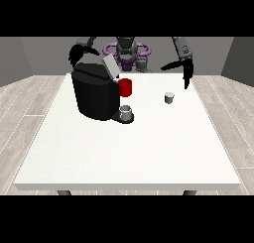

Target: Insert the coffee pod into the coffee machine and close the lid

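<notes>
Front view: a white table [129, 152] fills most of the frame, with the robot [127, 51] small behind its far edge. On the table's left half, toward the back, stands the black coffee machine [94, 95]. Its grey lid [110, 66] is up, tilted back above the machine's top. A red part [125, 87] shows at the machine's front upper right, just under the raised lid. Below it a small grey cup [126, 112] sits on the machine's low base.

The pod [169, 97] — a small white-grey cup shape — stands upright on the table to the right of the machine, well apart from it and not touched by either hand.

The hand at the view's right [184, 71] hangs above the table's far right part, behind and to the right of the pod and clear of it. Its fingers point down and look straight, with the thumb stretched out toward the view's left, so the hand is open and holds nothing.

The hand at the view's left [77, 54] shows above and behind the machine's top left corner, dark against the dark machine. Whether its fingers are spread or curled cannot be told — nor whether it touches the machine.

Grey wood flooring [30, 108] lies on either side of the table.
</notes>
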You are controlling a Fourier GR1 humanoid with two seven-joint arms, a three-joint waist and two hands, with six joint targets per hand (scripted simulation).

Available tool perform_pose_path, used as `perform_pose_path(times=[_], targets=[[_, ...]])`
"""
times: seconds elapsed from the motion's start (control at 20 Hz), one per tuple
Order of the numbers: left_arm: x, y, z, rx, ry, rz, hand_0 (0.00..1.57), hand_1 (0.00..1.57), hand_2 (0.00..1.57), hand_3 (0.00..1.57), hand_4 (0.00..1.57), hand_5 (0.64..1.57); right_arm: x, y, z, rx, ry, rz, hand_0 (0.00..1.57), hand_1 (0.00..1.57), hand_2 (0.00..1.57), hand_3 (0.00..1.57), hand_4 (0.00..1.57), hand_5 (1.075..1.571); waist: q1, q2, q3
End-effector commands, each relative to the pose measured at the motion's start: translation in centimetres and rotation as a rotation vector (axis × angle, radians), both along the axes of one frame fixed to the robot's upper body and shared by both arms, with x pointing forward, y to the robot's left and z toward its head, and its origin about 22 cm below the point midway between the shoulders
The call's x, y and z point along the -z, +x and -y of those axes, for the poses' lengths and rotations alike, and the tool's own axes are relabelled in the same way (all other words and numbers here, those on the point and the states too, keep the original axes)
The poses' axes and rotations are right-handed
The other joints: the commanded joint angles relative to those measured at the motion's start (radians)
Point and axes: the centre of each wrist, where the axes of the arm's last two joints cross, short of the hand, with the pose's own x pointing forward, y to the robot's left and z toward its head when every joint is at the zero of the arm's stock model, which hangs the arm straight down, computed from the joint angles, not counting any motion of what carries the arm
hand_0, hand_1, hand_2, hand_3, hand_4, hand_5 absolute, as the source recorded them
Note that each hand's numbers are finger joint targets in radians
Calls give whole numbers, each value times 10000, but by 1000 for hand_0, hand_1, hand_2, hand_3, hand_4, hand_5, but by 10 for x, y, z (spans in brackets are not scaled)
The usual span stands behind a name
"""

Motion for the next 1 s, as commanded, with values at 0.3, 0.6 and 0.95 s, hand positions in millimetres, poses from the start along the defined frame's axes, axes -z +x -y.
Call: perform_pose_path(times=[0.3, 0.6, 0.95], targets=[[2, 25, -15, -299, 1161, -743, 0, 0, 0, 0, 0, 1571, 10, 4, -14, -227, -147, 33, 0, 0, 0, 0, 337, 1571, -77, 650, 1], [25, 32, 23, 486, 2002, -1438, 0, 0, 198, 0, 0, 1571, 8, 21, -9, 345, -176, -729, 0, 0, 0, 0, 392, 1571, 271, 405, 4], [16, 43, 15, 296, 2534, -1971, 695, 695, 778, 429, 0, 1571, 28, 27, -5, 631, -365, -1096, 0, 0, 0, 0, 424, 1571, 537, 352, 4]])
